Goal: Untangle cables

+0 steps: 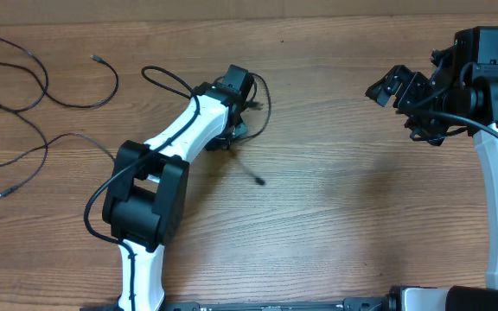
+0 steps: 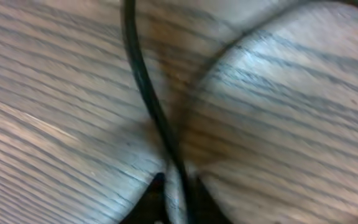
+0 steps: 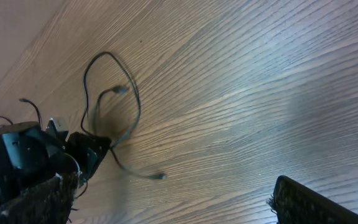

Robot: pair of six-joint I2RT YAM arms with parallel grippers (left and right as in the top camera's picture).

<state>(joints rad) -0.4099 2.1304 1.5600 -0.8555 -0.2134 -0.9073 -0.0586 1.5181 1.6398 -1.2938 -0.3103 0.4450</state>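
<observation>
- Several spread cables [image 1: 37, 82] are seen from overhead at the far left of the table [image 1: 335, 225]. They are laid across one another in several places, but that share of the work is judged largely done.
- One looped cable [image 1: 267, 104] is left near the middle and is under the left gripper [image 1: 234, 138]. Its plug end [image 1: 258, 180] is trailed toward the front edge.
- The right gripper [image 1: 405, 108] is held well apart at the right, with its jaws wide and nothing between them.
- A thick lead [image 1: 167, 82] on the left arm [image 1: 180, 130] is draped close to the loop, and a snag there is judged possible.
- From the left wrist the view is blurred. The looped cable [image 2: 143, 81] is seen running down the wood into the left gripper [image 2: 174, 199], whose jaws are still closing around it.
- From the right wrist the looped cable [image 3: 132, 102] is shown curling over itself beside the left gripper [image 3: 86, 152]. A second plug [image 3: 120, 90] is seen inside the curl, and the plug end [image 3: 160, 177] lies out on the wood.
- Whether a true knot is formed cannot be told. The loop is judged yet to be drawn open and laid out with the others.
- The right gripper's own fingers [image 3: 316, 205] are seen only at the frame's lower corners, set far apart and empty.
</observation>
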